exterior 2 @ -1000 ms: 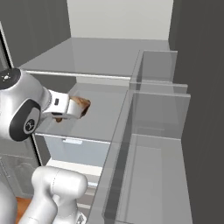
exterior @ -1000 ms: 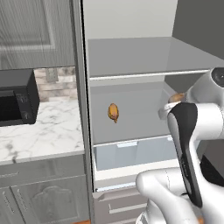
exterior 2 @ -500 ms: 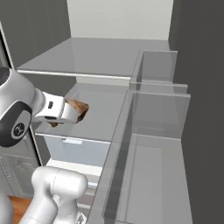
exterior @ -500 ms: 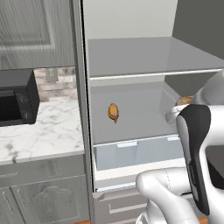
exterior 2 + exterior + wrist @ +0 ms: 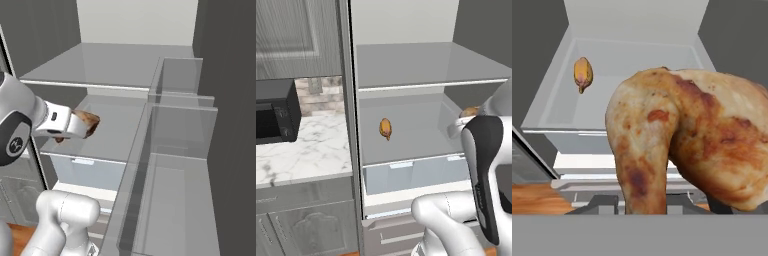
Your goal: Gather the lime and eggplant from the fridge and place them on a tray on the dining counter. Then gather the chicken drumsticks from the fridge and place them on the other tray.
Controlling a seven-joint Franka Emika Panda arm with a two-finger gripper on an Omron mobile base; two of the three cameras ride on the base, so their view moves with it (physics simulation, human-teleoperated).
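Drumstick (image 5: 682, 145) sits pinched in the end effector (image 5: 82, 126); small yellow-orange item (image 5: 386, 128) lies beyond it, deeper on the fridge shelf (image 5: 416, 145).

Drumstick (image 5: 687, 145) skin glossy, mottled brown (roasted look); countertop (image 5: 303, 157) polished marble; fridge shelves (image 5: 120, 65) smooth, matt.

Flat, even light everywhere, no hard shadows and no glare. The fridge interior (image 5: 406, 75) is pale and bright against dim grey walls, and the drumstick (image 5: 682, 145) looms close to the hand camera, slightly soft.
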